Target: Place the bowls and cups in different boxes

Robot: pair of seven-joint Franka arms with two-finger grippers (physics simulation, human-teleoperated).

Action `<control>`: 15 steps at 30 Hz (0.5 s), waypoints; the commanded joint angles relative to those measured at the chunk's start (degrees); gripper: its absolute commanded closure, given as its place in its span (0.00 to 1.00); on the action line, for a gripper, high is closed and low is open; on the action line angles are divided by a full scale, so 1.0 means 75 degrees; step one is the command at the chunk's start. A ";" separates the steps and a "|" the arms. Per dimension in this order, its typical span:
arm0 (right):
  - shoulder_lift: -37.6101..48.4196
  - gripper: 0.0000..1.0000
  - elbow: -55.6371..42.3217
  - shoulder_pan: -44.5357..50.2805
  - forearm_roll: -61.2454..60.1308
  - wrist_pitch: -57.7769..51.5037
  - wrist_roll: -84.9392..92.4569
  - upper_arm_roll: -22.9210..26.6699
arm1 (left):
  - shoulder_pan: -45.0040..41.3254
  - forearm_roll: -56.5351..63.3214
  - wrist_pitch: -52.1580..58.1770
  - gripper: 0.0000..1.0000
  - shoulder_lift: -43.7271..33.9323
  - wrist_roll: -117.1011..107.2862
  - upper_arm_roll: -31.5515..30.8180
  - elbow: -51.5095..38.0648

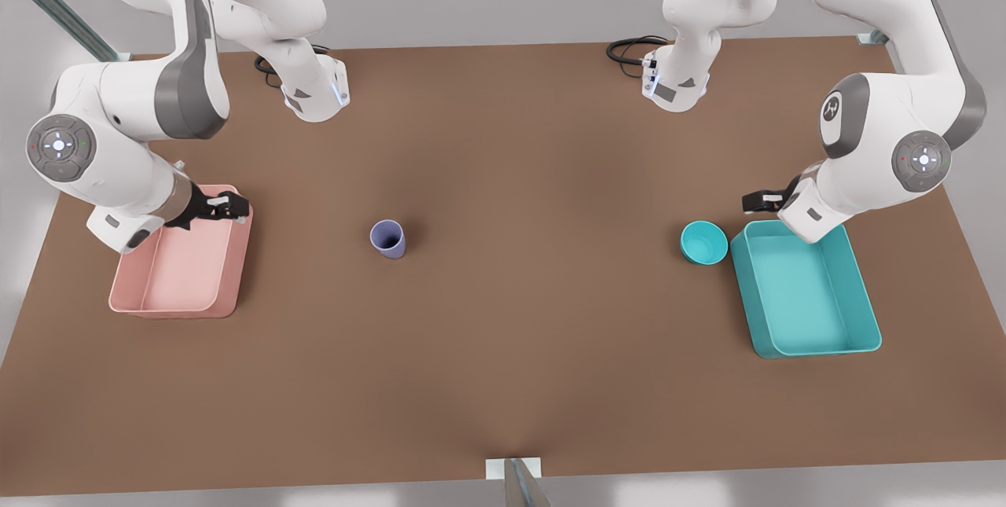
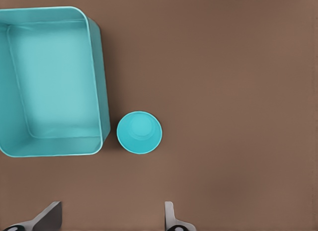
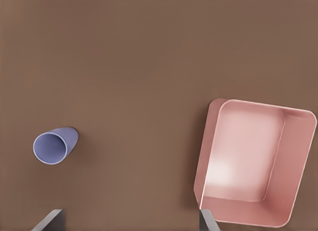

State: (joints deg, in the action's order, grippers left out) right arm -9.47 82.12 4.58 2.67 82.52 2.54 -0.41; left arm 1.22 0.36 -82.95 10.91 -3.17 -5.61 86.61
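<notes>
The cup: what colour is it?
Lavender-purple; the cup shows best in the right wrist view.

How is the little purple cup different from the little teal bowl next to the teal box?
The cup is lavender-purple; the bowl is teal. The cup is narrower and taller for its width, the bowl wider and shallower. The cup stands alone mid-table, while the bowl sits close beside the teal box. Both stand upright, mouths up, empty, on the brown table, outside either box.
</notes>
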 commanded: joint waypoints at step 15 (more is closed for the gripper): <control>-0.1586 0.00 0.1801 0.1968 0.0008 0.3235 -0.0467 -0.0168 | -0.0784 0.1159 -0.5300 0.00 0.1862 -0.0632 -0.0014 0.3182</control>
State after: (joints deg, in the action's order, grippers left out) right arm -21.36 94.57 19.33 2.88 96.21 1.99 -1.67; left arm -4.67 8.20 -110.90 24.96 -4.81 -5.75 109.22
